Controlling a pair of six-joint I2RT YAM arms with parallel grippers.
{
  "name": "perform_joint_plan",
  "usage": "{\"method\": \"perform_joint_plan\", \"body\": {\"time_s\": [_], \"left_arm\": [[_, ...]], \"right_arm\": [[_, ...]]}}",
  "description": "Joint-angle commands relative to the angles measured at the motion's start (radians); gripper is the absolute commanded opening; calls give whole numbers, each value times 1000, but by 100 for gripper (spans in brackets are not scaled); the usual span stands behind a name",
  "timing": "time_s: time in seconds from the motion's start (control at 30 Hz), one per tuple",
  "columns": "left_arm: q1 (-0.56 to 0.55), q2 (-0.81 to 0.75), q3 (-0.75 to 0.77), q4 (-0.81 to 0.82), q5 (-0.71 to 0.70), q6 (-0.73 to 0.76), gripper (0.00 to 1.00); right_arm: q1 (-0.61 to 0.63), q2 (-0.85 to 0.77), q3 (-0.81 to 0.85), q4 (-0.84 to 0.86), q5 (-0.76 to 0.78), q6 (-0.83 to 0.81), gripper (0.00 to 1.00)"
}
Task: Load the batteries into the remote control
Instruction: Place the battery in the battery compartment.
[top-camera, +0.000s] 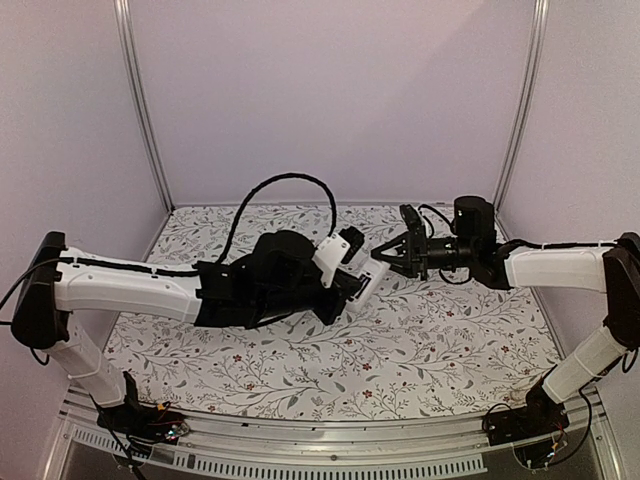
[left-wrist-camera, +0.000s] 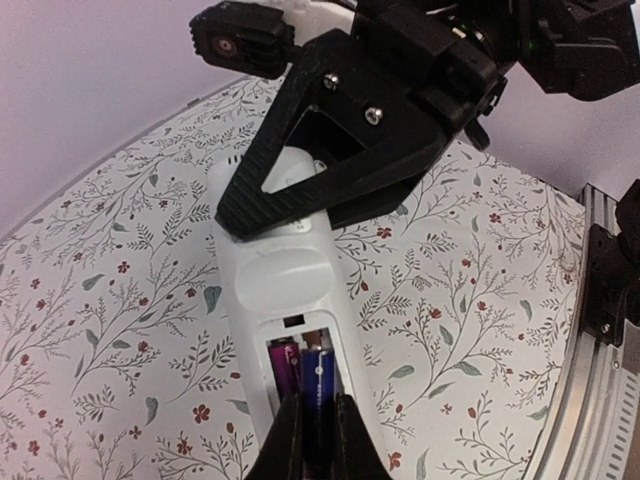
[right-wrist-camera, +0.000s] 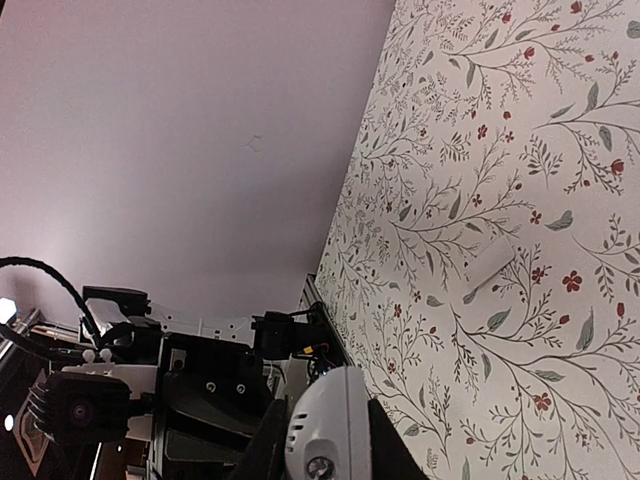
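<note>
**Both hands on the raised remote**

The left hand (left-wrist-camera: 318, 442) is pressed together, pinching the blue battery (left-wrist-camera: 320, 375), which sits beside the purple battery (left-wrist-camera: 284, 365) in the open compartment at the left end of the remote control (left-wrist-camera: 285, 270). The right hand (right-wrist-camera: 325, 445) clamps the remote's right end, holding it above the floral surface (left-wrist-camera: 120, 320).
</note>
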Motion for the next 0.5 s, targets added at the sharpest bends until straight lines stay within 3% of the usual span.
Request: {"method": "perform_joint_plan", "body": {"time_s": [0.0,0.47], "left_arm": [[8,34,24,33,14,4,0],[8,75,15,90,-43,-42,2]], "right_arm": [[8,1,9,30,-11,12,0],[8,-19,-2,99,-10,76,0]]}}
